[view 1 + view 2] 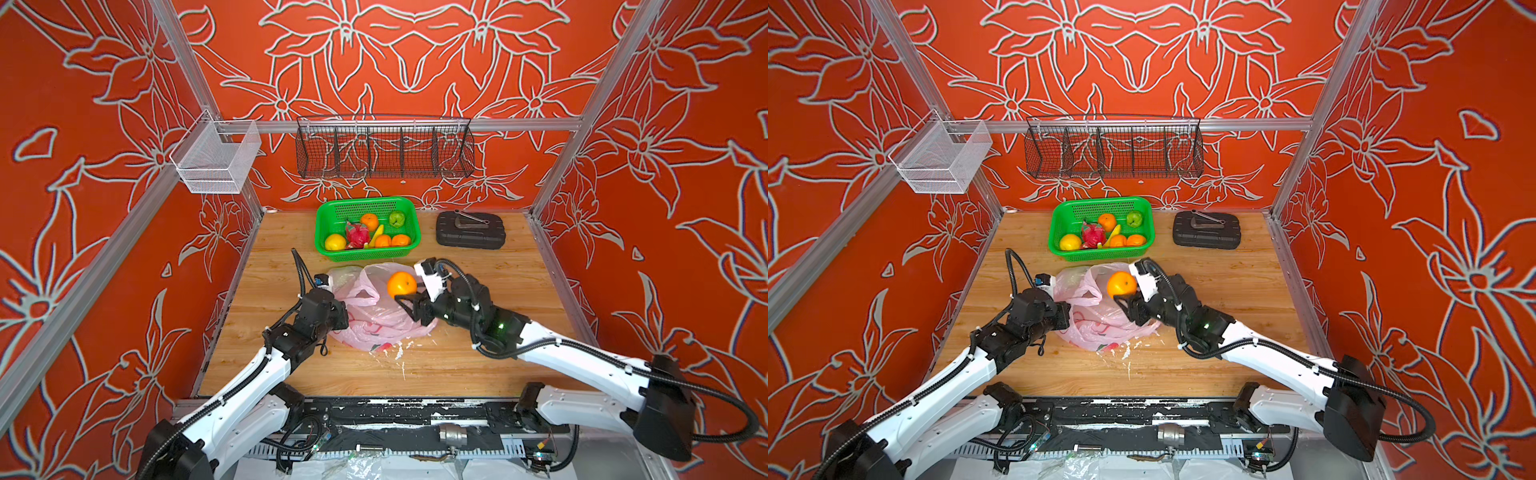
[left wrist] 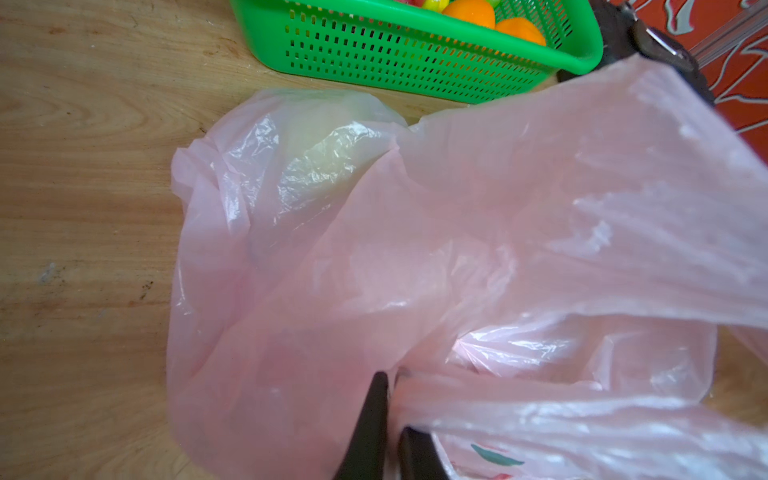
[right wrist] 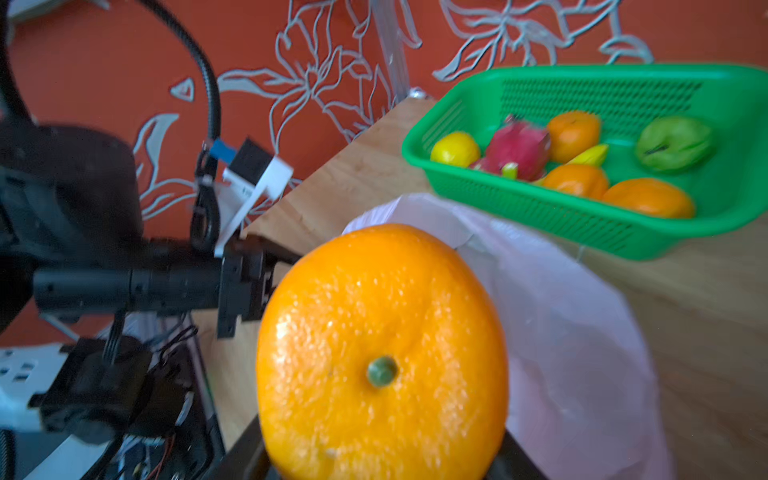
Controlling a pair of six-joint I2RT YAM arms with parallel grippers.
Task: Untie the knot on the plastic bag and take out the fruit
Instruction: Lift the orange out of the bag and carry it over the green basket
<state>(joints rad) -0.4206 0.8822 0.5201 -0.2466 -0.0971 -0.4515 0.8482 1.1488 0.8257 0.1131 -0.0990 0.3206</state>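
The pink plastic bag (image 1: 374, 322) (image 1: 1100, 328) lies crumpled at mid-table with its mouth open; the knot is not in view. My left gripper (image 2: 392, 399) is shut on a fold of the plastic bag (image 2: 374, 249) at its left side. My right gripper (image 3: 380, 457) (image 1: 409, 296) is shut on an orange (image 1: 401, 284) (image 1: 1121, 284) (image 3: 382, 353), held just above the bag's right part. A pale rounded shape (image 2: 316, 158) shows through the bag's far corner. Other fruit lies in the green basket (image 1: 328, 249) (image 3: 582, 224): oranges, a yellow one (image 1: 335, 242), a dragon fruit (image 1: 357, 235) and a green one (image 1: 397, 218).
The green basket stands just behind the bag. A black case (image 1: 469, 232) with a metal tool on it sits at the back right. A black wire rack (image 1: 384, 153) and a white mesh bin (image 1: 216, 162) hang on the rails. White flecks (image 1: 399, 353) dot the wood in front of the bag.
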